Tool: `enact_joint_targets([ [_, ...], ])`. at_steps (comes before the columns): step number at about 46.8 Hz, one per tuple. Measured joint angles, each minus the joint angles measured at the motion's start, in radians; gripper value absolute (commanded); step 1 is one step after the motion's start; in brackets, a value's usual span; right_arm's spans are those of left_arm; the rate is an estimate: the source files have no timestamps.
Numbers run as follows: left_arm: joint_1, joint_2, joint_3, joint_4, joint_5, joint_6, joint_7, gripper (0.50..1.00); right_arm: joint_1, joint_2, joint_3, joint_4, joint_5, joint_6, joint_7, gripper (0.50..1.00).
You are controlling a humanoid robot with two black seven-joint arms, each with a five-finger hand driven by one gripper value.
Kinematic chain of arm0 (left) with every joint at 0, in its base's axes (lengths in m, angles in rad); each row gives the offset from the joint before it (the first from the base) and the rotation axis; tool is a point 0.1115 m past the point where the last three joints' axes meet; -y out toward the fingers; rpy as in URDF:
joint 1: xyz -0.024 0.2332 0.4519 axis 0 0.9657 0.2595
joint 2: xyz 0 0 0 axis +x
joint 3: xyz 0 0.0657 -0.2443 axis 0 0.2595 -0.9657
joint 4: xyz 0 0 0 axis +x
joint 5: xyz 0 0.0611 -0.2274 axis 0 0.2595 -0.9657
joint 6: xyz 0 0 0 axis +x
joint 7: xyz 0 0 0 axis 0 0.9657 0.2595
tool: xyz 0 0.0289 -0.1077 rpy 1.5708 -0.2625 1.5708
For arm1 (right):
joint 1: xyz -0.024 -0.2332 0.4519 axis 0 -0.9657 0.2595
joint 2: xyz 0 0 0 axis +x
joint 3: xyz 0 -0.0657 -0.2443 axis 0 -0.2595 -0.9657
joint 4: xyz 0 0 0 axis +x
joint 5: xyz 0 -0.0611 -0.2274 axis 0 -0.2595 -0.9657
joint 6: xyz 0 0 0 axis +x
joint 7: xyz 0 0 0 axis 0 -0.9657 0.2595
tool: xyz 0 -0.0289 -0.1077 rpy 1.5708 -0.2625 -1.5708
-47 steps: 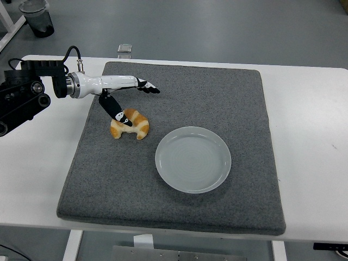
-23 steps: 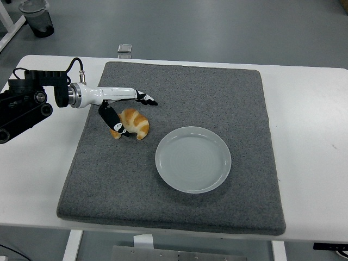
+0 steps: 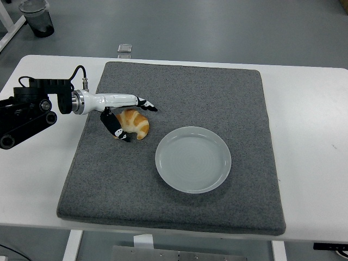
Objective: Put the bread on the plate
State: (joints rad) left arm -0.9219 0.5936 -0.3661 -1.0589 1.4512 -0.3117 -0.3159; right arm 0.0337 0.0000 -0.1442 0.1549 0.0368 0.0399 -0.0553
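A golden croissant-shaped bread (image 3: 135, 123) lies on the grey mat (image 3: 179, 98), left of the empty pale plate (image 3: 193, 159). My left hand (image 3: 132, 116) reaches in from the left edge and sits around the bread. Its white fingers (image 3: 142, 103) stretch over the bread's far side, and the black thumb comes down on the near left side. The fingers look spread around the bread, and a firm grasp does not show. The bread rests on the mat, a short way from the plate's rim.
The mat covers most of the white table (image 3: 315, 136). A small clear object (image 3: 125, 49) sits at the table's far edge. A dark bin (image 3: 37, 17) stands on the floor at the top left.
My left hand has lowered and moved slightly toward the near side, closing in around the bread. The bread has shifted little, if at all.
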Motion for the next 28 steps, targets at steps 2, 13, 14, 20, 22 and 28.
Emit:
enact_joint_targets([
  [2, 0.000, 0.000, 0.001, 0.002, 0.000, 0.005, 0.000, 0.975, 0.000, 0.000, 0.000, 0.000, 0.000, 0.000, 0.000, 0.930],
  [13, 0.000, -0.001, 0.005, 0.013, 0.004, 0.028, 0.000, 0.943, 0.000, 0.000, 0.000, 0.000, 0.000, 0.000, 0.000, 0.930],
  [14, -0.001, -0.001, 0.007, 0.014, 0.004, 0.030, 0.000, 0.939, 0.000, 0.000, 0.000, 0.000, 0.000, 0.000, 0.000, 0.932],
  [20, -0.005, -0.001, 0.025, 0.014, 0.005, 0.045, 0.000, 0.902, 0.000, 0.000, 0.000, 0.000, 0.000, 0.000, 0.000, 0.932],
  [22, -0.008, -0.001, 0.033, 0.014, 0.005, 0.051, 0.000, 0.896, 0.000, 0.000, 0.000, 0.000, 0.000, 0.000, 0.000, 0.930],
  [28, -0.010, -0.001, 0.045, 0.014, 0.006, 0.058, -0.001, 0.861, 0.000, 0.000, 0.000, 0.000, 0.000, 0.000, 0.000, 0.932],
])
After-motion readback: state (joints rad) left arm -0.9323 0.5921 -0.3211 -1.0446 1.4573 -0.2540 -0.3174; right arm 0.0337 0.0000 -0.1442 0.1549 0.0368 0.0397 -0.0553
